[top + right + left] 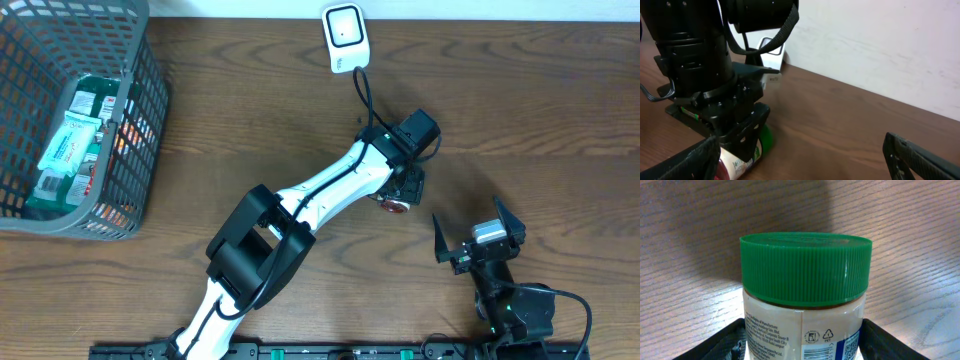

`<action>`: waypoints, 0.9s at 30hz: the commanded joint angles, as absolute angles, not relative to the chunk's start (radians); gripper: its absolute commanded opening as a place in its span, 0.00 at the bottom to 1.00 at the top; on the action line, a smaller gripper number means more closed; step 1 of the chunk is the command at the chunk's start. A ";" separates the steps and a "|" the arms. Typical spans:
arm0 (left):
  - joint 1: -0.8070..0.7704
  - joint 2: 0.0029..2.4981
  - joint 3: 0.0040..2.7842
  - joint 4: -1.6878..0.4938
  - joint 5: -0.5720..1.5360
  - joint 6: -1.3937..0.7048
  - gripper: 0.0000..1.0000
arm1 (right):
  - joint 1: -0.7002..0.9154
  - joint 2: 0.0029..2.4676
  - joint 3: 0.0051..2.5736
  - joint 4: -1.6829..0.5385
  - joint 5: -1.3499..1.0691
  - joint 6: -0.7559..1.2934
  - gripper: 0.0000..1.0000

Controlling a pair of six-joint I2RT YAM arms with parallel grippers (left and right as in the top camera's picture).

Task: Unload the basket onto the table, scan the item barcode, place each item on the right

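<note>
A jar [805,325] with a green ribbed lid [806,267] and a pale label sits between the black fingers [725,344] of my left gripper [804,351], which is part open around its body. A barcode [819,353] shows on the label's lower edge. From overhead, the left gripper [403,190] is mid-table with the jar [393,206] peeking out below it. The white scanner [344,38] stands at the far edge, apart from the jar. In the right wrist view the jar [747,155] lies low at the wood. My right gripper [478,236] is open and empty.
A grey wire basket [150,110] at the far left holds several packets. The black cable [364,100] near the scanner belongs to the left arm. A pale wall [880,45] stands behind the table's far edge.
</note>
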State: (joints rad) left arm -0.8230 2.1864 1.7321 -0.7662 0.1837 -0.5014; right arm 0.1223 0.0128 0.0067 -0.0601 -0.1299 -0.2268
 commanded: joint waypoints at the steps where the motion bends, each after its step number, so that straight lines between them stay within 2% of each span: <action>1: -0.827 2.219 1.711 -0.775 0.163 -0.511 0.70 | 0.138 0.009 0.006 -0.064 -0.124 -0.214 0.99; 16: -0.838 2.219 1.711 -0.775 0.163 -0.511 0.71 | 0.138 0.009 0.006 -0.064 -0.124 -0.214 0.99; 17: -0.838 2.219 1.711 -0.776 0.163 -0.511 0.80 | 0.138 0.009 0.006 -0.064 -0.124 -0.214 0.99; 19: -0.838 2.219 1.711 -0.776 0.163 -0.510 0.84 | 0.138 0.009 0.006 -0.064 -0.124 -0.214 0.99; 24: -0.838 2.219 1.711 -0.776 0.163 -0.511 0.87 | 0.138 0.009 0.006 -0.064 -0.124 -0.214 0.99; 27: -0.838 2.219 1.711 -0.776 0.163 -0.511 0.83 | 0.138 0.009 0.006 -0.064 -0.124 -0.214 0.99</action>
